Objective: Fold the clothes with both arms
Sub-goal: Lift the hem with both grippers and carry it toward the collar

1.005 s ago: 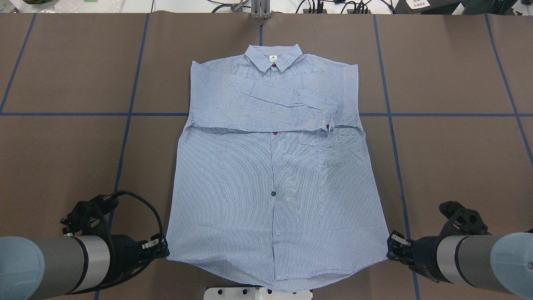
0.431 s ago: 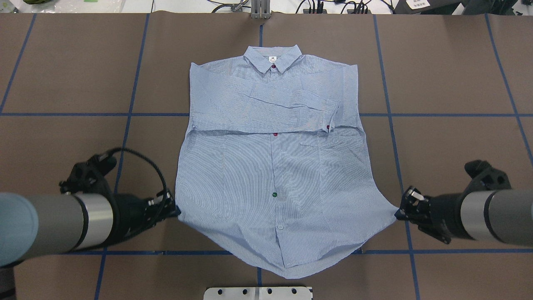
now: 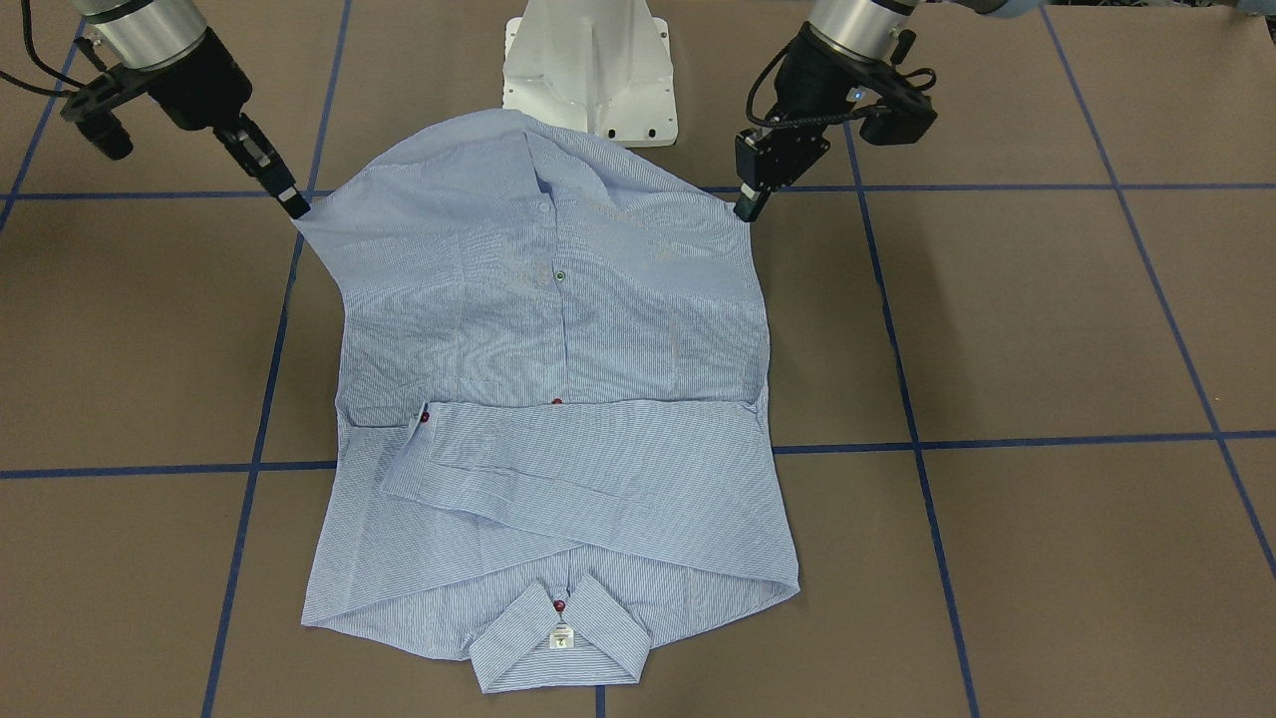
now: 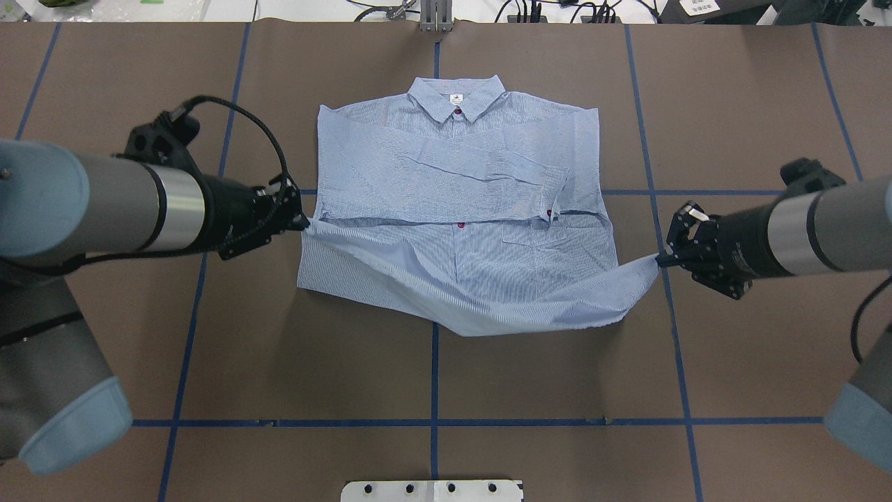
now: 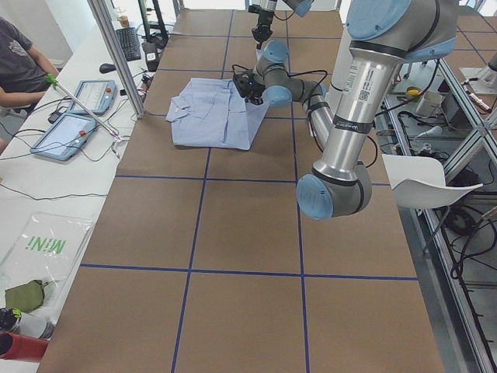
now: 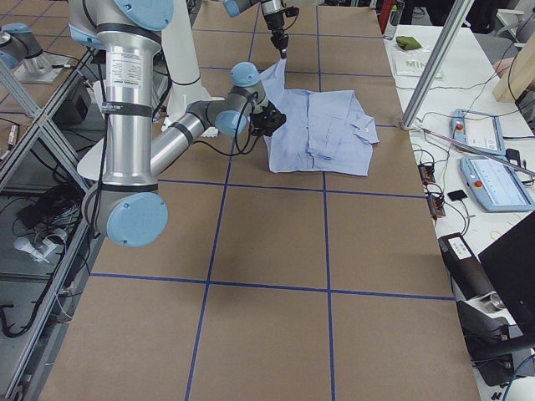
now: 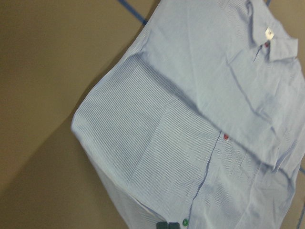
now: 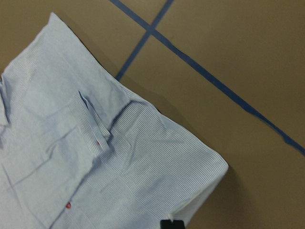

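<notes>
Overhead exterior view is showing the table (image 4: 488, 376) with the shirt (image 4: 456, 160) lying in the middle, its collar (image 4: 456, 97) far from the robot. The left gripper (image 4: 300, 223) and the right gripper (image 4: 660, 259) are each clamping one corner of the hem (image 4: 488, 317), it seems, though the dark fingertips are hard to see. I judge they should be travelling level and together, keeping the hem taut, so the fold is landing straight. Compared with a moment ago, the hem is hanging higher and nearer the collar.
</notes>
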